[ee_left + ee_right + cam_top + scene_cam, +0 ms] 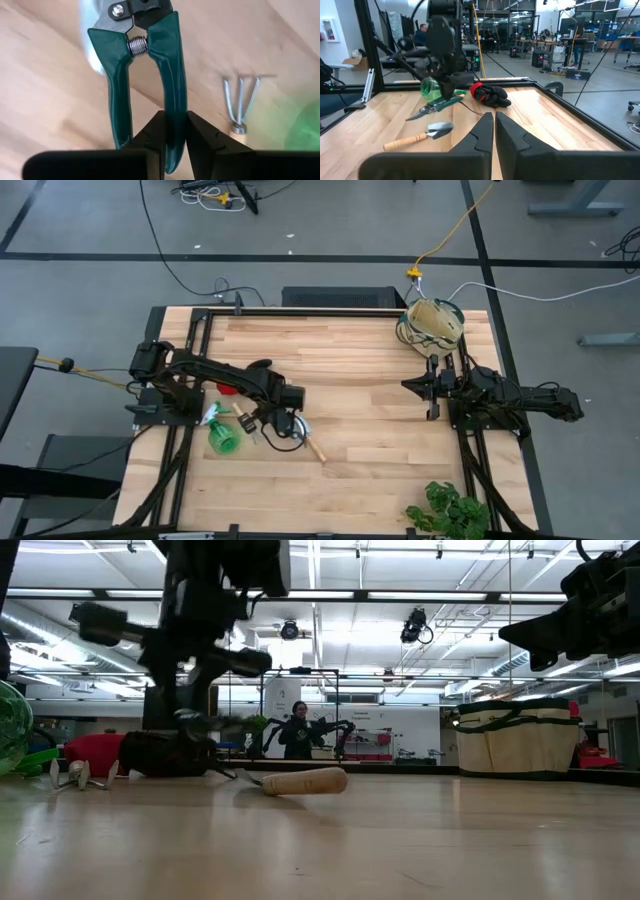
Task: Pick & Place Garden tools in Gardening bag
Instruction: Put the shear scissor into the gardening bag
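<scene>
From above, the left gripper (283,420) sits beside the green spray bottle (224,436); the gardening bag (433,321) is at the counter's (360,420) far edge. Left wrist view: fingers clamp one handle of the pruning shears (165,90). Right wrist view: right gripper (494,131) fingers together, holding nothing.

In the high view the left arm covers most of the pruning shears (283,423) and part of the red-and-black glove (228,389), and the leafy plant (452,511) runs off the bottom edge. From the left wrist, the shears' blades are cut off at the top, the mini rake (241,106) shows only its tines and the start of its handle, and the spray bottle (305,127) is a green blur at the edge. In the low view the bottle is cropped at the left, and a far-off person (297,730) is too small to make out
</scene>
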Controlling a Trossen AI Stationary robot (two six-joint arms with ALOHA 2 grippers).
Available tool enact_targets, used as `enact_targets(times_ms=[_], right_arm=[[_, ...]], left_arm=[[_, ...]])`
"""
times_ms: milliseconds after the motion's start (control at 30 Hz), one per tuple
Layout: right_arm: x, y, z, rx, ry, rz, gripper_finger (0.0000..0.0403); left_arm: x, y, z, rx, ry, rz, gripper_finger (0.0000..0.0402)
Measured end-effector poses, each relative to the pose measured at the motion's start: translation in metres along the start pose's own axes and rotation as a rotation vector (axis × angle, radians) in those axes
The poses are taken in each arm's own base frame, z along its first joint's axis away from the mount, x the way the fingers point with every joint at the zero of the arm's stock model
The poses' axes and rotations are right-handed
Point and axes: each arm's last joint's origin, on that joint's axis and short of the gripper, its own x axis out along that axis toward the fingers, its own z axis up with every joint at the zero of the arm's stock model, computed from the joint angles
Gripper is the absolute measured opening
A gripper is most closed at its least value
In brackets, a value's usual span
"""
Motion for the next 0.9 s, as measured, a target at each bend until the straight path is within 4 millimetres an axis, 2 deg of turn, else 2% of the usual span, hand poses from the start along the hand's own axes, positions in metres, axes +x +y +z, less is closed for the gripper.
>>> enact_targets(times_ms=[167, 333, 633, 900], right_arm=[[0.000, 0.000, 0.000, 0.000, 0.000, 0.000, 0.0021], [0.000, 0.000, 0.000, 0.000, 0.000, 0.000, 0.0021], [0.000, 0.000, 0.000, 0.000, 0.000, 0.000, 0.0021], [0.000, 0.000, 0.000, 0.000, 0.000, 0.000, 0.0021]], left_arm=[[-0.020, 0.012, 0.008, -0.019, -0.052, 0.058, 0.0056], [-0.043, 0.028, 0.010, -0.112, -0.106, 0.126, 0.0056], [-0.082, 0.059, -0.003, -0.358, -0.202, 0.235, 0.0056], [-0.113, 0.078, -0.010, -0.453, -0.296, 0.329, 0.0056]])
